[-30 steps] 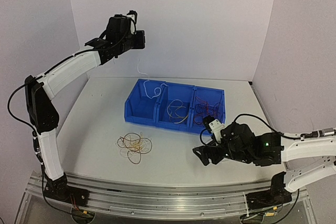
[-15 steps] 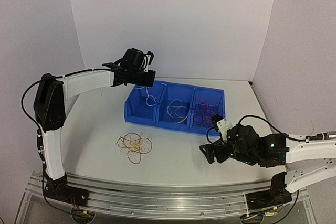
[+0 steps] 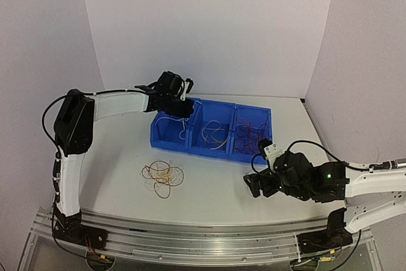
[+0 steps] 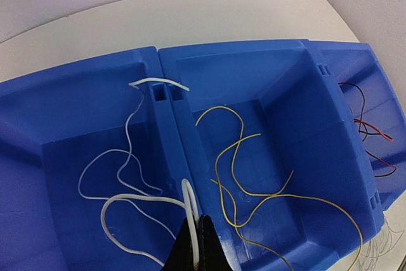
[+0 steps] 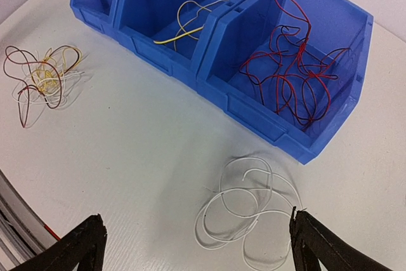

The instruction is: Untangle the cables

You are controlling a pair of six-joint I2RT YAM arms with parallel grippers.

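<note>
The top camera looks down from high above the table's front side. The left wrist camera hangs close over the bins (image 4: 170, 132), just beyond the left pincer (image 4: 195, 236). The right wrist camera sees them well ahead of the right pincer (image 5: 196, 244). All three views share the bins.

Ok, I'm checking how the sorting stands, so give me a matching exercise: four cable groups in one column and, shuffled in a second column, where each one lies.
Things
1. white cable in the left end effector
2. yellow cable
3. red cables
4. mixed tangle

Places
A. right compartment
B. table, in front of the bin
C. left compartment
D. middle compartment

Pairs: 1-C, 2-D, 3-A, 4-B
</note>
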